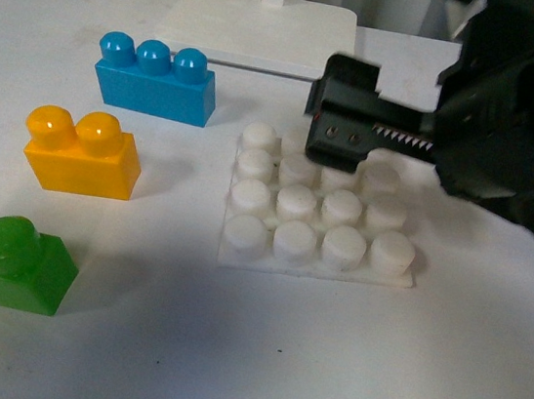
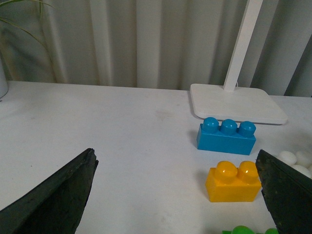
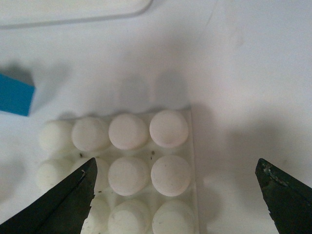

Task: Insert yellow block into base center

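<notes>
The yellow block [image 1: 81, 153] stands upright on the white table, left of the base [image 1: 310, 210], a white plate with a 4x4 grid of studs. My right gripper [image 1: 346, 121] is open and empty, hovering over the base's far edge. In the right wrist view the gripper [image 3: 175, 195] straddles the base's studs [image 3: 168, 173] and bare table. My left gripper [image 2: 175, 195] is out of the front view; it is open and empty above the table. The yellow block [image 2: 233, 182] sits well ahead of it, lower down.
A blue three-stud brick [image 1: 155, 79] lies behind the yellow block. A green brick [image 1: 5, 259] is at the front left. A white stand with a pole [image 1: 261, 24] is at the back. A grey curtain [image 2: 146, 44] hangs behind the table.
</notes>
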{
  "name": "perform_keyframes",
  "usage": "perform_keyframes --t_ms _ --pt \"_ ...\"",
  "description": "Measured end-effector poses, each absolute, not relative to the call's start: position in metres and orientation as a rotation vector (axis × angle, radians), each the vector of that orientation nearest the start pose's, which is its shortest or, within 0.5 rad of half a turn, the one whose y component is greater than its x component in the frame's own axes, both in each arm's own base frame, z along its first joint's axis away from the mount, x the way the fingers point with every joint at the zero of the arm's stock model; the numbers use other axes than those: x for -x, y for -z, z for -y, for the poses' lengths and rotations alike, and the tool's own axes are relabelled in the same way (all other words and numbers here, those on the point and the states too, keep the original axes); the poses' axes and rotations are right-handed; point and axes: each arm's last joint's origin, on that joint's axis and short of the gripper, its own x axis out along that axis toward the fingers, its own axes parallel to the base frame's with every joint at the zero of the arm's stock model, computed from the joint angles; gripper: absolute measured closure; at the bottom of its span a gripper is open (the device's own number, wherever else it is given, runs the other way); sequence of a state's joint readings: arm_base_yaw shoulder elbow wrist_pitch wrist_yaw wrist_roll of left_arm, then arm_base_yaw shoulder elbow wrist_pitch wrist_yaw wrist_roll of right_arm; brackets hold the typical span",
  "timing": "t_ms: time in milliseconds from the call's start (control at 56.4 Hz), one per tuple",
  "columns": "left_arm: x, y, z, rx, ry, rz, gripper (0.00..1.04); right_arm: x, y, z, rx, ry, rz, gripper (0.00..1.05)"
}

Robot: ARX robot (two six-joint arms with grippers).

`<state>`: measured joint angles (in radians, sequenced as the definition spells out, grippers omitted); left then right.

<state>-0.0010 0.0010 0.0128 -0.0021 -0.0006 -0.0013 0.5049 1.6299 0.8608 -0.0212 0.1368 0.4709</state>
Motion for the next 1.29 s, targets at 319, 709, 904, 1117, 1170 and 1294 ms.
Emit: perform_keyframes --t_ms 319,709,904,1117,1170,1294 --pt "-0.097 -0.168 0.000 0.001 0.001 0.010 0.06 -0.229 -0.237 -0.088 -0.264 -0.314 -0.462 0.09" --pt "-0.097 -0.168 0.000 0.001 0.000 0.010 0.06 -0.145 -0.233 -0.009 -0.322 -0.256 -0.248 0.09" --pt "-0.097 -0.168 0.000 0.001 0.000 0.010 0.06 -0.129 -0.230 0.006 -0.350 -0.186 -0.178 0.09" --pt "-0.097 -0.168 0.000 0.001 0.000 0.009 0.06 -0.125 -0.218 0.001 -0.118 -0.007 -0.009 0.33" --pt "-0.097 -0.168 0.000 0.001 0.001 0.010 0.06 -0.123 -0.214 0.000 -0.071 -0.005 0.000 0.42" --pt "-0.097 -0.168 0.000 0.001 0.001 0.009 0.06 -0.120 -0.202 0.000 -0.026 0.004 -0.009 0.65"
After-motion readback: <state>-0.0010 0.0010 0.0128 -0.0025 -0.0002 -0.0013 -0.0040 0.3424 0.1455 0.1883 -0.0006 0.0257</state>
